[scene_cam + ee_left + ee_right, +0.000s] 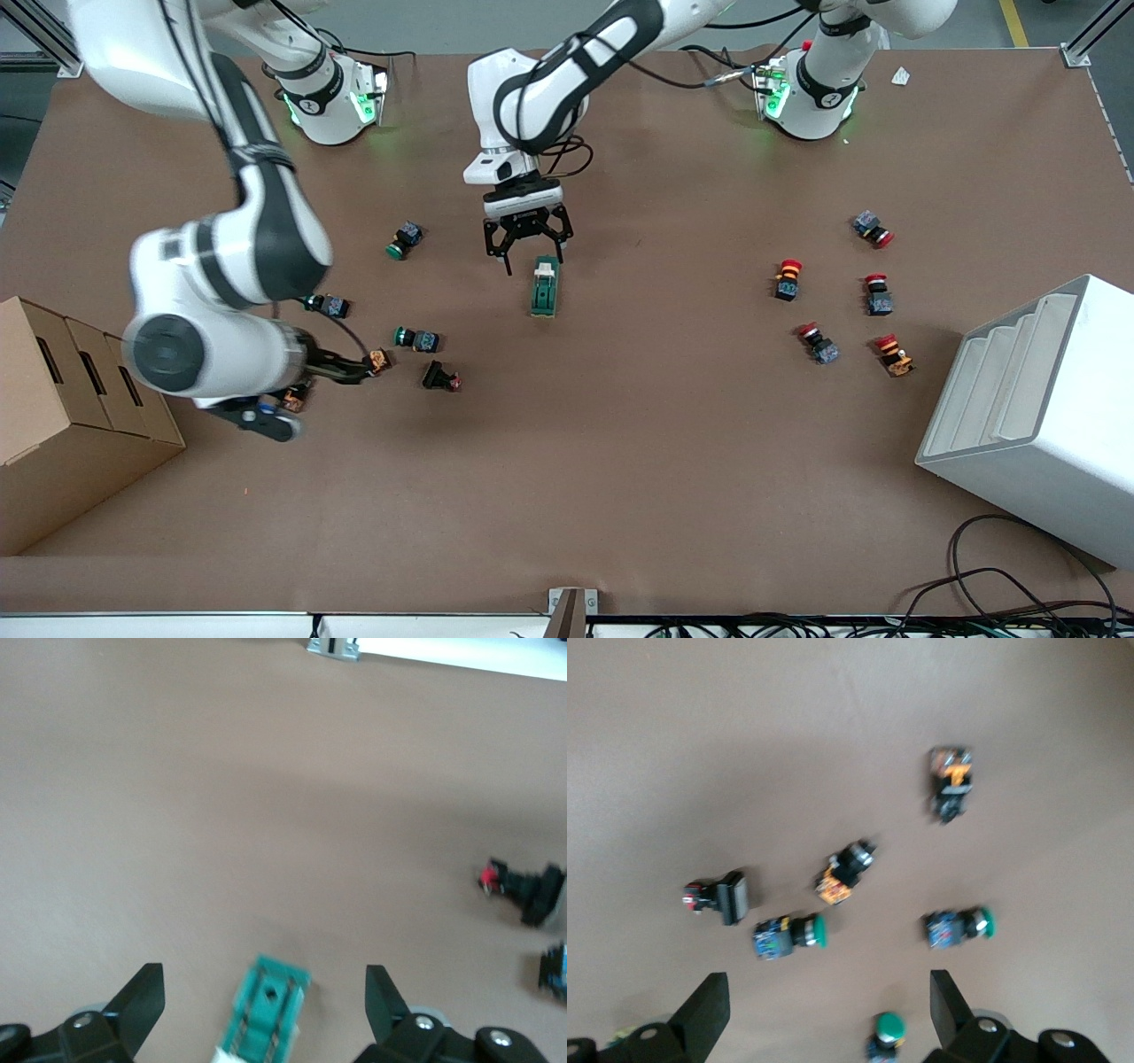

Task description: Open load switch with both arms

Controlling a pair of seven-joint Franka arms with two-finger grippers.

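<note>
1. Read the table as a dial centred on the load switch, with twelve pointing at the arms' bases. Closest to the front camera, a cardboard box (62, 425) is sitting at eight o'clock at the table edge. A white stepped bin (1054, 416) is sitting at four o'clock.
2. The right gripper (828, 985) is hovering over a cluster of push buttons at about eight o'clock. Its jaws are released and gripping nothing. Below it you are seeing a black button with a red tip (440, 377) and a green-capped button (416, 338).
3. A group of red-capped buttons (788, 279) is lying at three o'clock, well apart from the switch.
4. The load switch (544, 287) is lying flat on the bare table near its middle. Its long side is running from six to twelve, and its cream lever end is pointing at twelve.
5. The left gripper (535, 262) is hanging over that lever end. Its jaws are spread wide, one on each side of the switch, and are not touching it. In the left wrist view the green body is showing between the two fingers (142, 997).
6. Another green-capped button (403, 241) is lying at ten o'clock.
</note>
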